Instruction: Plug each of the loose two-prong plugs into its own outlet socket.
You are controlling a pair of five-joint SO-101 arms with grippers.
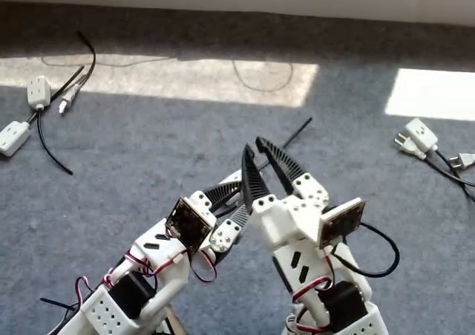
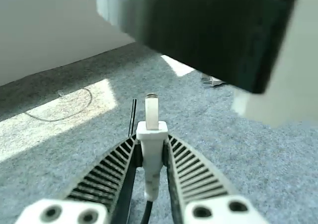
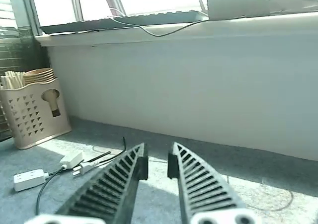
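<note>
My left gripper [image 2: 151, 149] is shut on a white two-prong plug [image 2: 151, 134], prongs pointing away, its cord running back between the fingers. In the high view the left gripper [image 1: 231, 201] sits low at centre, partly behind the right arm. My right gripper [image 1: 254, 145] is raised beside it, slightly open and holding nothing [image 3: 157, 159]. Two white outlet sockets [image 1: 38, 91] [image 1: 13, 137] and a loose plug [image 1: 67, 101] lie far left. Another outlet socket [image 1: 421, 133] with loose plugs [image 1: 404, 143] [image 1: 462, 159] lies far right.
Grey carpet covers the floor, with sunlit patches near the wall. A thin black cable [image 1: 297, 133] lies ahead of the grippers. The right arm's body [image 2: 213, 30] hangs close over the left gripper. A beige basket [image 3: 35, 112] stands by the wall.
</note>
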